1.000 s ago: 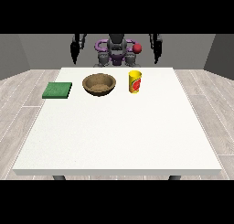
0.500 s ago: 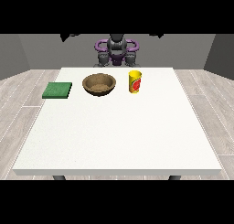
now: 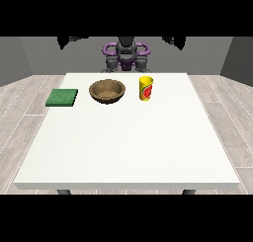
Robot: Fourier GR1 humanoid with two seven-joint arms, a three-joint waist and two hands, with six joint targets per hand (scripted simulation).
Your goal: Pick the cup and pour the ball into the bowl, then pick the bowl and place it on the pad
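Observation:
A yellow cup (image 3: 146,89) with a red mark stands upright at the far side of the white table (image 3: 128,147). No ball shows; the cup's inside is hidden. To the cup's left sits a brown bowl (image 3: 106,91), and further left a flat green pad (image 3: 62,97) lies by the table's edge. The robot (image 3: 126,56) stands behind the table with both arms spread wide and raised. The hand at the view's left (image 3: 69,40) and the hand at the view's right (image 3: 175,40) are dark shapes at the scene's top edge, far above and behind all three objects.
The cup, bowl and pad stand in one row along the far edge of the table. Grey plank floor surrounds the table on all sides.
Both arms have swung up and outward from beside the torso to the top edge of the scene. Cup, bowl and pad have not moved.

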